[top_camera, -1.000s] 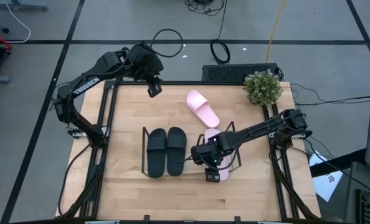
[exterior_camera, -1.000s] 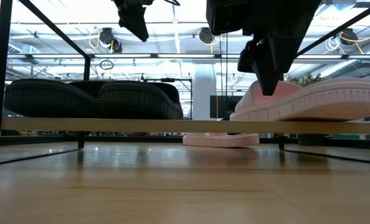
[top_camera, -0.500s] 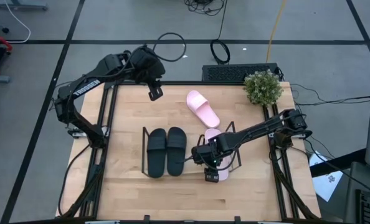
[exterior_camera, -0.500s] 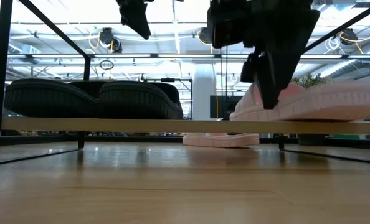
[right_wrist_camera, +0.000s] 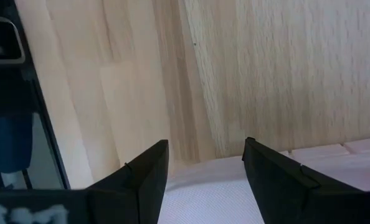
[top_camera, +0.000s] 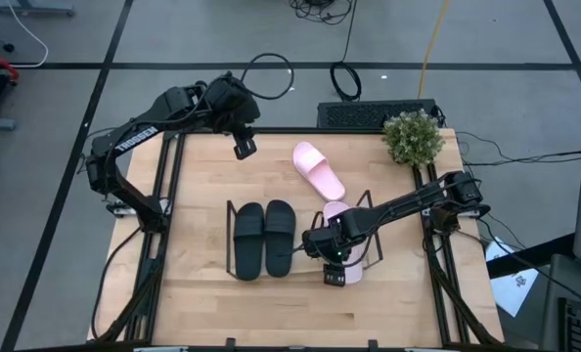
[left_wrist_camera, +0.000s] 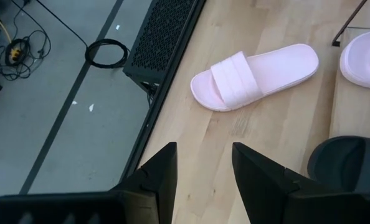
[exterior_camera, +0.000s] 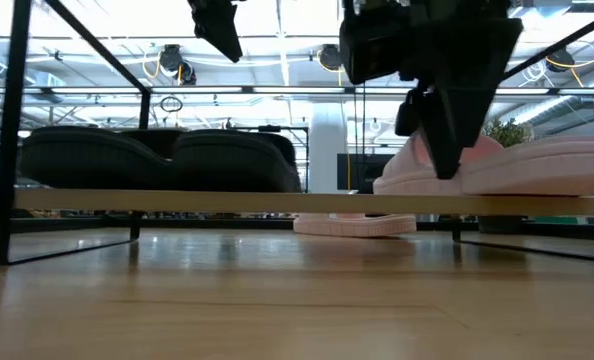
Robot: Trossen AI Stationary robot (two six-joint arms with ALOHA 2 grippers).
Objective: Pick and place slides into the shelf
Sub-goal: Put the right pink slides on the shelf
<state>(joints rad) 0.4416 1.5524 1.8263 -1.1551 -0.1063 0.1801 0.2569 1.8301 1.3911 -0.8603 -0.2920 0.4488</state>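
The shelf [exterior_camera: 177, 201] stands mid-table, its dark wire end frame [top_camera: 228, 235] on the left. Two black slides [top_camera: 251, 240] [top_camera: 279, 233] lie side by side on its left half. One pink slide [top_camera: 335, 211] lies on its right half, its near part hidden under my right arm. The second pink slide [top_camera: 319, 169] rests sole down on the table beyond the shelf. My right gripper [top_camera: 332, 268] is down on the shelved pink slide's near end. My left gripper [top_camera: 244, 147] hovers open over the table's far left part. My right gripper comes from above, pointing down, onto the near end of the pink slide [right_wrist_camera: 203, 183], which fills the space between the two fingers [right_wrist_camera: 144, 174]. In the low view one finger [exterior_camera: 443, 150] stands in front of the slide [exterior_camera: 537, 165]. The slide lies flat on the shelf.
A potted plant [top_camera: 413, 137] stands at the table's far right corner, and a dark perforated box [top_camera: 369, 114] sits just past the far edge. Bare wood shows near the shelf and on the table's left side [top_camera: 198, 186].
My right gripper has moved down at the pink slide. The slide still lies flat on the shelf. The shelf, with the black slides on it, has slid a little toward the table's right edge.
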